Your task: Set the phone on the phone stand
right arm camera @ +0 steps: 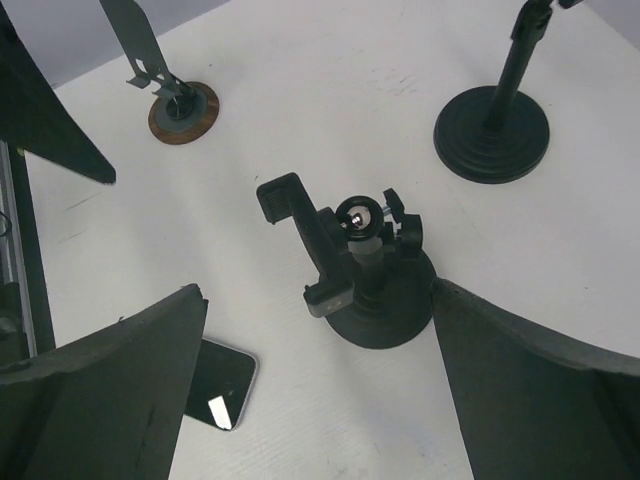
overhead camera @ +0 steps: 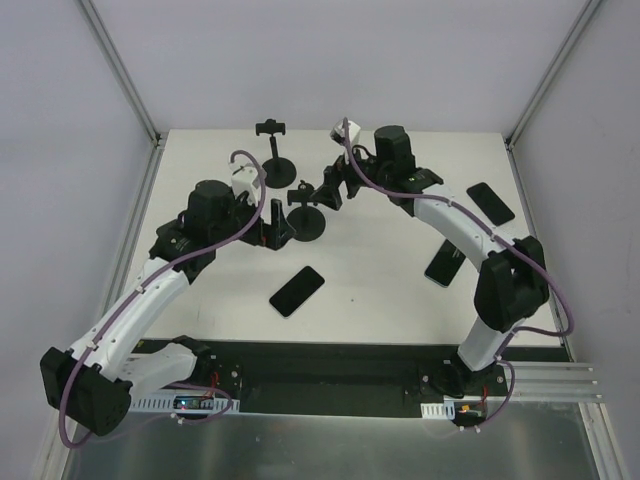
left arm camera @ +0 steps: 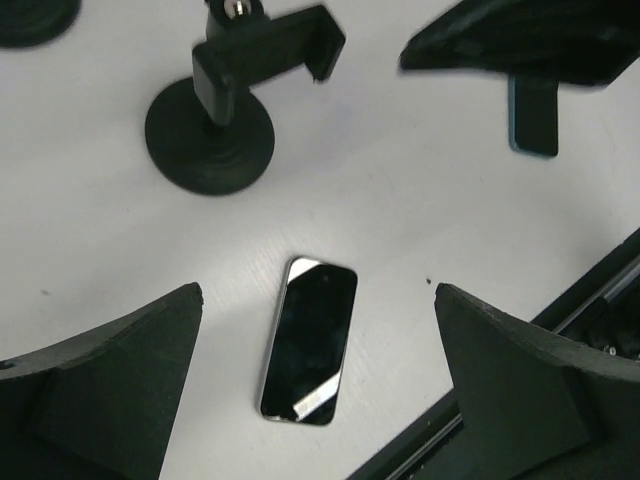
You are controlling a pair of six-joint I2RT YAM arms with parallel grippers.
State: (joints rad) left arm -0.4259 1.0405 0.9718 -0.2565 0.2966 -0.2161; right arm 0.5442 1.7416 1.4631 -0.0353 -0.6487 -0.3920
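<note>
Right claw [right arm camera: 316, 290] gapes, angled down over the phone stand [right arm camera: 362, 272].

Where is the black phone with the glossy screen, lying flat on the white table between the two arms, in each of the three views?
Top external: the black glossy phone lies below centre, between the arms.
Left wrist: bottom centre, between the left pincer's fingers.
Right wrist: lower left, partly hidden behind a right pincer finger.
Shared landmark: the black round-based phone stand with clamp.
</note>
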